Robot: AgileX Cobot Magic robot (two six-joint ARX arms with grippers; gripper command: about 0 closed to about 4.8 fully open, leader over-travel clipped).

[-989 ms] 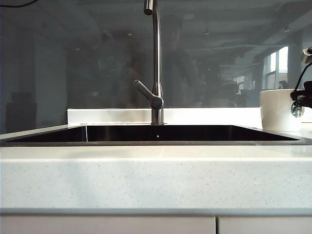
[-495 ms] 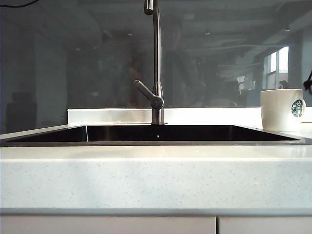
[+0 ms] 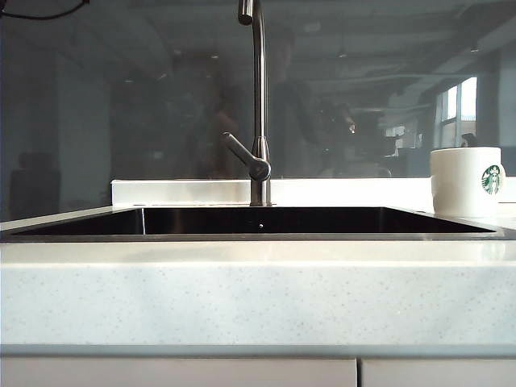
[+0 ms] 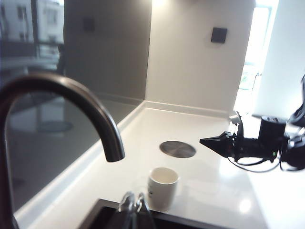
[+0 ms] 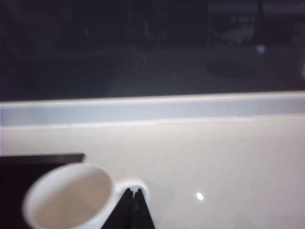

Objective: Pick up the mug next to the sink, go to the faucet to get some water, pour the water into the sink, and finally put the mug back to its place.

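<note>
While its jaws are sitting pressed together on nothing, the right tool (image 5: 133, 198) is hanging well above the bench to the mug's right, clear of the mug (image 3: 466, 182). The mug is standing upright on the bench (image 3: 258, 290), just beside the right end of the sink (image 3: 266, 235) and well apart from the faucet (image 3: 258, 105). The left tool (image 4: 134, 204), also closed and empty, is hovering high up to the left of the faucet, far from the mug. Judging by this, the put-back step looks finished; next calls only for retreating.
</note>
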